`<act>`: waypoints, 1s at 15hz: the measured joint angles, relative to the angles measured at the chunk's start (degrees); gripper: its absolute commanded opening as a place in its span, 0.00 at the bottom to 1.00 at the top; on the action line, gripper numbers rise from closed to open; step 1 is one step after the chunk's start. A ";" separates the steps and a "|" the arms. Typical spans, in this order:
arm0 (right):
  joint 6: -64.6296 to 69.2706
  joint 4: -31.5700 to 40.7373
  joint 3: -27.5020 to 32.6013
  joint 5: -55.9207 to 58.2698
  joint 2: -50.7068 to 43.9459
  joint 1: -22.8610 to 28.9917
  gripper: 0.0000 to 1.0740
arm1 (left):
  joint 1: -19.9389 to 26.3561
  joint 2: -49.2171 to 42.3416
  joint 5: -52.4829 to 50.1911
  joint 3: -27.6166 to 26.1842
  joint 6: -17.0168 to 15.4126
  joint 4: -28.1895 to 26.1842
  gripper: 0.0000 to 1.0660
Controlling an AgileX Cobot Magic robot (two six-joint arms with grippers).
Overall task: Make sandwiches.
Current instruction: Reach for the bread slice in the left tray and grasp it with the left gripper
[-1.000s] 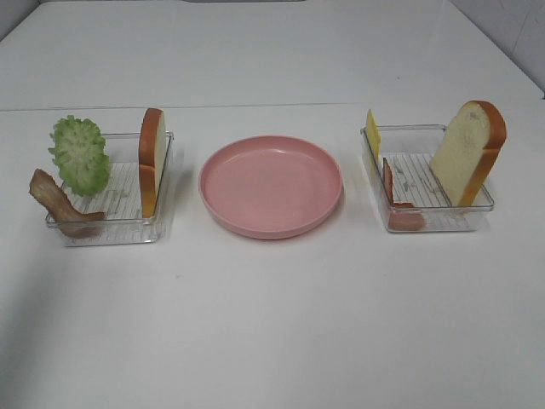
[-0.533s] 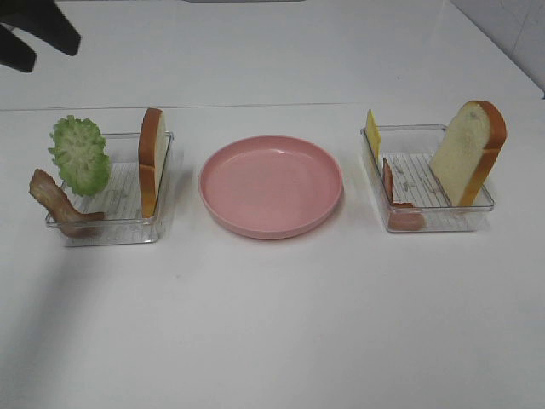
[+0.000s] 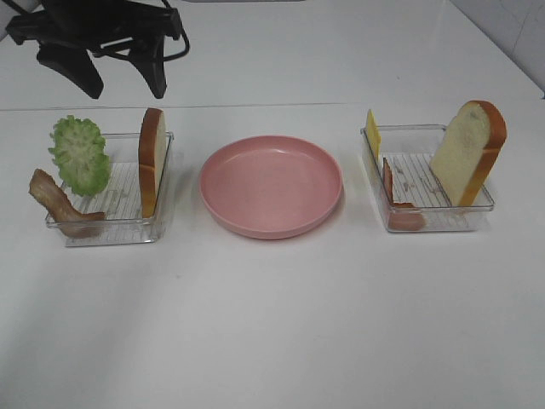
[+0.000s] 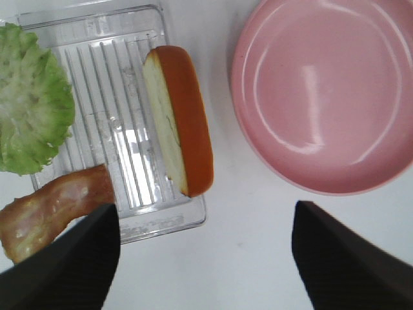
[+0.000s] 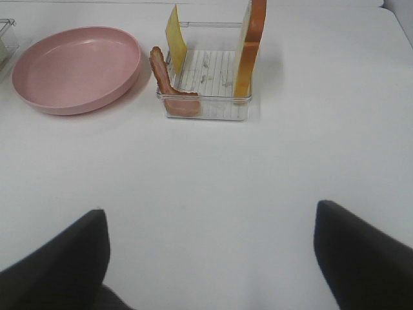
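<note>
Left fingers [image 3: 81,72] hover spread and empty above the left tray [image 3: 111,237]. Right fingers [image 5: 58,258] are spread and empty, on the near side of the right tray [image 5: 213,111].

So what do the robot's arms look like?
The left end effector is black, with two chunky fingers and a thin black cable looping beside it. The right end effector shows only two dark, wedge-shaped fingertips. No markings show.
</note>
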 measured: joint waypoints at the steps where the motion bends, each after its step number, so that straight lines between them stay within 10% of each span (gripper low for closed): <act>1: 0.00 0.00 0.00 0.00 0.00 0.00 0.77 | -1.15 2.41 1.15 -2.18 -1.26 2.64 0.67; 15: 0.00 0.00 0.00 0.00 0.00 0.00 0.77 | -0.52 14.78 0.74 -7.62 -6.99 6.07 0.60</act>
